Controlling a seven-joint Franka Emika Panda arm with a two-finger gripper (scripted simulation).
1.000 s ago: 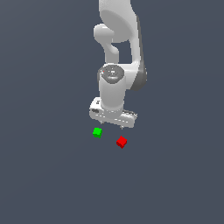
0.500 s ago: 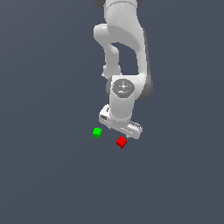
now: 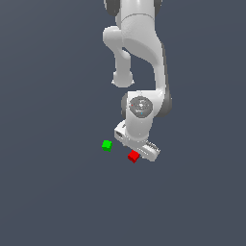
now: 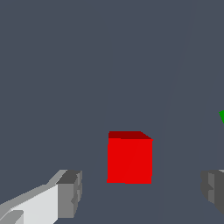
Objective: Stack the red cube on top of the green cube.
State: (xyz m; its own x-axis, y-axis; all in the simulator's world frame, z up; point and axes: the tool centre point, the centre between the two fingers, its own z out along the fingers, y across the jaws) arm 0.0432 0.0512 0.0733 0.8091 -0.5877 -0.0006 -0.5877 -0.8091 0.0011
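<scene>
Since the earlier frames we have swung the white arm over and down, so our white two-fingered gripper (image 4: pixel 140 192) now sits low at the small bright red cube (image 3: pixel 133 156) instead of hanging above and behind both cubes. Neither cube has shifted on the flat grey floor (image 3: pixel 57 202).

In the wrist view the jaws stand wide apart, with one grey fingertip (image 4: pixel 70 194) on one side of the red cube (image 4: pixel 130 157) and the other at the opposite edge of the picture. Clear floor shows on both sides of the cube, so nothing is gripped yet. How far the fingertips have descended past the cube's top face we can only guess, since the exterior view hides them behind the gripper body.

The small bright green cube (image 3: pixel 106 145) rests on the floor near the red cube, on the exterior view's left of it, the two apart and not touching; only a sliver of it shows at the wrist view's edge (image 4: pixel 222 116).

We judge this to be the approach-to-grasp step. Next we need to settle the fingers around the red cube and close squarely on it before lifting.

No writing, brand or label is readable anywhere.
</scene>
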